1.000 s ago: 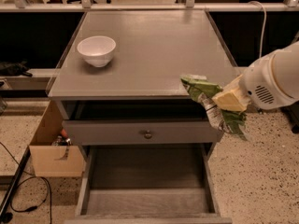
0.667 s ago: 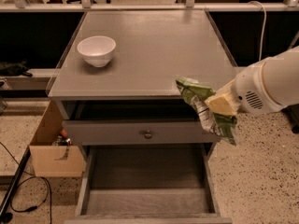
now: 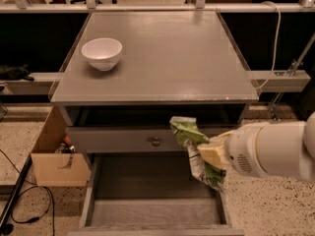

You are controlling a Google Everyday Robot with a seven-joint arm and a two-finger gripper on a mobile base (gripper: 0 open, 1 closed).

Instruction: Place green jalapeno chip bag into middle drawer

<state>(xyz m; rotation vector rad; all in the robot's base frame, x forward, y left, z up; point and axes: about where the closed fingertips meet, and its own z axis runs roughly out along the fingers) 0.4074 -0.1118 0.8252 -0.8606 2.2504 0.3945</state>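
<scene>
The green jalapeno chip bag [image 3: 193, 146] is a crumpled green and white foil bag, hanging upright in the air. My gripper [image 3: 210, 154] is shut on its right side, with the white arm coming in from the right edge. The bag hangs over the right side of the middle drawer [image 3: 147, 213], which is pulled out and has a bare grey plank floor. The bag's top is level with the closed drawer front with the round metal knob [image 3: 156, 142].
A white bowl [image 3: 102, 53] stands on the grey cabinet top [image 3: 162, 53] at the left. An open cardboard box [image 3: 53, 156] sits on the floor left of the cabinet. Black cables [image 3: 19, 200] lie on the speckled floor.
My gripper has carried the bag down and to the left, from beside the cabinet top's right front corner to in front of the cabinet, over the open drawer.
</scene>
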